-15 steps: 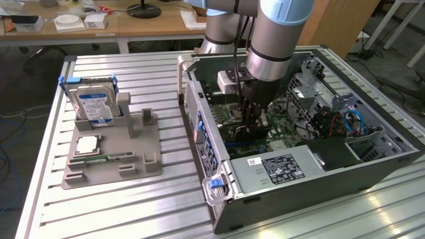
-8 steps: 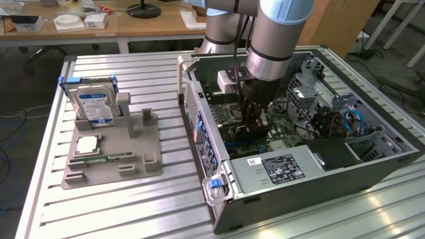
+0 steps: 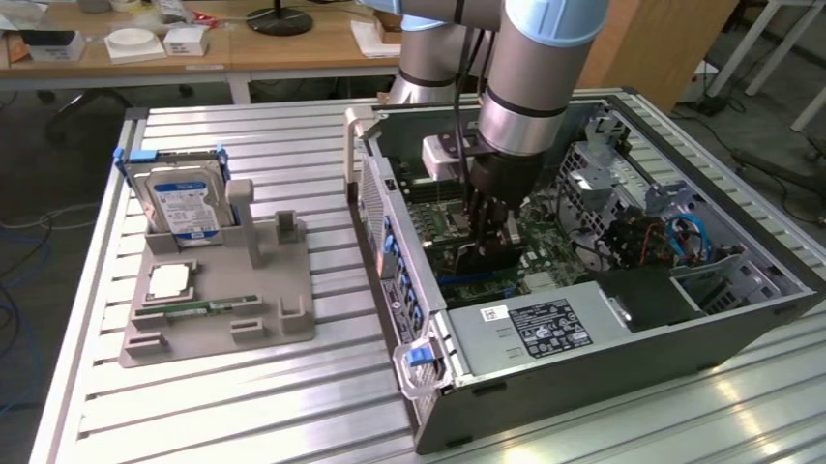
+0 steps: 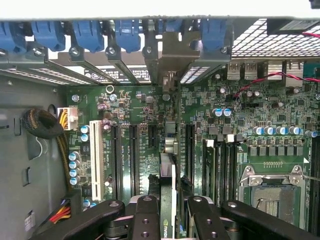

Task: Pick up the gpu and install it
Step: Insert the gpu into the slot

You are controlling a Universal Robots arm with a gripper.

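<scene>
Pickup done — black end effector [image 4: 172,216] grips thin dark gpu card [image 4: 168,185] edge-on, lower centre of frame, above green motherboard [image 4: 125,115] slots — can't tell if seated.

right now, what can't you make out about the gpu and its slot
- Whether the card is seated: in the wrist view the gpu stands edge-on and covers the slot under it.
- The card's face: in the exterior view the gripper and arm stand in front of it.
- The card's near end: in the wrist view it is cut off by the picture's edge, between the fingers.
- The print on the motherboard: too small to read.
</scene>
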